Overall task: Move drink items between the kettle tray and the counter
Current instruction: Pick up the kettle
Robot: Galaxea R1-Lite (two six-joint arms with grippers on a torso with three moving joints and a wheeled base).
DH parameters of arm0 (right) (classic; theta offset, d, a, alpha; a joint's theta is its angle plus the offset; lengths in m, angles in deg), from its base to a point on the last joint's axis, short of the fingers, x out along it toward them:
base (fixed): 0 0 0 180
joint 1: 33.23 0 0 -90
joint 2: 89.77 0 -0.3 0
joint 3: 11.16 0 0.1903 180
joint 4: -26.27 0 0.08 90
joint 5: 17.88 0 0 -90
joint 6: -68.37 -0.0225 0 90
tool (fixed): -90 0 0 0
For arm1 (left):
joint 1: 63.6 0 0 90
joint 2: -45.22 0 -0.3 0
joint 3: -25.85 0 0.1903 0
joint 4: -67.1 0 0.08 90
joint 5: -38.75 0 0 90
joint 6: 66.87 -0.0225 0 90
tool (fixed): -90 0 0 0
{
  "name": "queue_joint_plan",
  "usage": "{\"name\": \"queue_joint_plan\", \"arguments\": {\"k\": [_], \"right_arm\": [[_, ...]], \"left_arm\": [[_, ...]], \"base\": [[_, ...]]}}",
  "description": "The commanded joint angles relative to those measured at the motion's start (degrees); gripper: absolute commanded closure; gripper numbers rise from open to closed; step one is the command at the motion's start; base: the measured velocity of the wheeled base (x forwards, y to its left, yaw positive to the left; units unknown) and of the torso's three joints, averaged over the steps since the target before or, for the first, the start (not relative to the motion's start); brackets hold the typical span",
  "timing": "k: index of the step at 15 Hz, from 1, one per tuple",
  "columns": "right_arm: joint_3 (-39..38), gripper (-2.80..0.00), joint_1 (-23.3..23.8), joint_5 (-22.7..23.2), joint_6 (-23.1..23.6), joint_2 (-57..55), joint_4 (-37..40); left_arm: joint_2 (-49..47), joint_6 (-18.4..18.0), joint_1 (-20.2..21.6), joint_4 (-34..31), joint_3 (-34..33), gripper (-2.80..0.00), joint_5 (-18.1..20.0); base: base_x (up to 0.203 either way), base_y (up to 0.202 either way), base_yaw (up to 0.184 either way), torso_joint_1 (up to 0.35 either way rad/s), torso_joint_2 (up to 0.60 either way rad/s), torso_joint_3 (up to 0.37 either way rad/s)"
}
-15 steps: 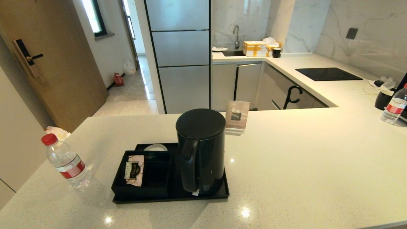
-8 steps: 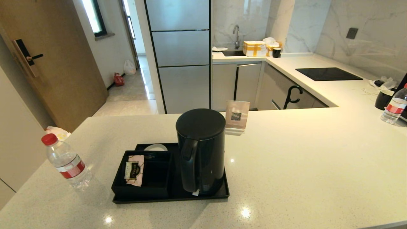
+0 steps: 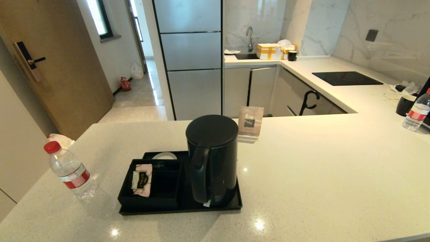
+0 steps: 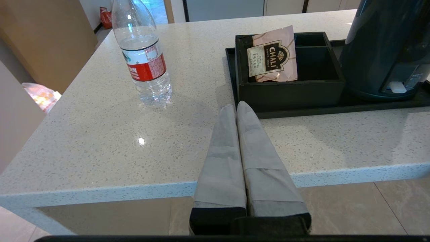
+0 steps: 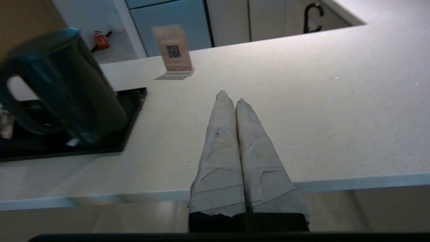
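The tall black kettle [image 3: 212,158] stands on the right half of the black kettle tray [image 3: 231,205], its handle facing me. A clear water bottle [image 3: 70,171] with a red cap stands upright on the pale counter [image 3: 319,174], left of the tray. Neither arm shows in the head view. My left gripper [image 4: 236,107] hovers shut and empty at the counter's near edge, just short of the tray's compartment box [image 4: 292,85], with the water bottle [image 4: 142,55] off to one side. My right gripper [image 5: 231,97] is shut and empty over bare counter, to the right of the kettle [image 5: 63,87].
A pink tea sachet [image 3: 142,179] leans in the compartment box. A small QR-code card stand [image 3: 250,123] sits behind the kettle. Far right are a squat black mug [image 3: 405,105] and a second water bottle [image 3: 416,112]; the black cooktop [image 3: 346,78] lies beyond.
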Motion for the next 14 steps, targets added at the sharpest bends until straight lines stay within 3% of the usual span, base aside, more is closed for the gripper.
{"name": "queue_joint_plan", "arguments": {"k": [1, 2, 3, 4, 5, 9, 14], "right_arm": [[12.4, 0.0, 0.0, 2.1, -4.2, -8.6, 13.5], [15.8, 0.0, -0.1, 5.5, -4.5, -10.6, 21.1], [17.7, 0.0, -0.1, 12.9, -3.9, -11.7, 25.4], [17.6, 0.0, -0.1, 20.0, -1.2, -13.2, 26.7], [17.1, 0.0, -0.1, 24.2, 2.9, -15.1, 27.6], [14.9, 0.0, -0.2, 33.2, 8.8, -23.8, 26.5], [10.2, 0.0, -3.4, 41.9, 13.4, -44.8, 12.2]], "left_arm": [[0.0, -0.1, 0.0, 0.0, 0.0, 0.0, 0.0], [0.0, -0.1, 0.0, 0.0, 0.0, 0.0, 0.0], [0.1, 0.0, 0.0, 0.0, 0.1, 0.0, 0.0], [0.0, 0.0, 0.0, 0.0, 0.0, 0.0, 0.0], [0.0, -0.1, 0.0, 0.0, 0.0, 0.0, 0.0], [0.0, -0.1, 0.0, 0.0, 0.0, 0.0, 0.0], [0.1, 0.0, 0.0, 0.0, 0.0, 0.0, 0.0]], "base": [[0.0, 0.0, 0.0, 0.0, 0.0, 0.0], [0.0, 0.0, 0.0, 0.0, 0.0, 0.0], [0.0, 0.0, 0.0, 0.0, 0.0, 0.0], [0.0, 0.0, 0.0, 0.0, 0.0, 0.0], [0.0, 0.0, 0.0, 0.0, 0.0, 0.0], [0.0, 0.0, 0.0, 0.0, 0.0, 0.0], [0.0, 0.0, 0.0, 0.0, 0.0, 0.0]]}}
